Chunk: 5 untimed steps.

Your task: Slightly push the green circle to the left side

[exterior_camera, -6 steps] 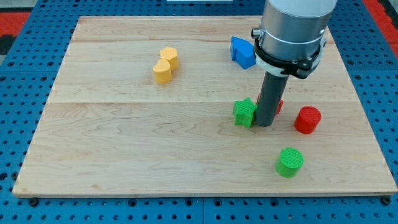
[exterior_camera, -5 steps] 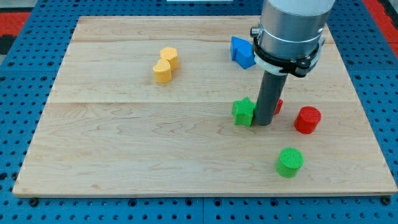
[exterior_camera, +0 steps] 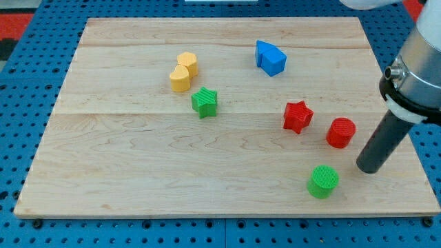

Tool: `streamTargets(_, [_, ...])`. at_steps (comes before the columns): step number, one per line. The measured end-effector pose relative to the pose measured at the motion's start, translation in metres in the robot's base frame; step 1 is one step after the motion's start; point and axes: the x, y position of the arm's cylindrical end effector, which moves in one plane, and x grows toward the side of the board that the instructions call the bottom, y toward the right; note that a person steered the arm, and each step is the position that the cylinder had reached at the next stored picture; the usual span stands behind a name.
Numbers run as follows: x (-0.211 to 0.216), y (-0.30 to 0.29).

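Observation:
The green circle [exterior_camera: 322,181] lies near the wooden board's [exterior_camera: 138,172] bottom right. My tip [exterior_camera: 368,169] stands on the board to the circle's right and slightly above it, a short gap apart. The red cylinder [exterior_camera: 341,132] sits just to the upper left of my tip.
A red star [exterior_camera: 298,116] lies left of the red cylinder. A green star [exterior_camera: 204,102] sits near the middle, below two yellow blocks [exterior_camera: 183,71]. A blue block [exterior_camera: 270,58] lies near the top. The board's right edge runs close behind my rod.
My tip has moved from beside the green star to the board's right side, next to the green circle. The green star now lies further left, near the yellow blocks.

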Motion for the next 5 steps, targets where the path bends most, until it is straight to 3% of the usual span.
streamTargets(2, [0.020, -0.061])
streamTargets(3, [0.020, -0.067])
streamTargets(5, [0.064, -0.071])
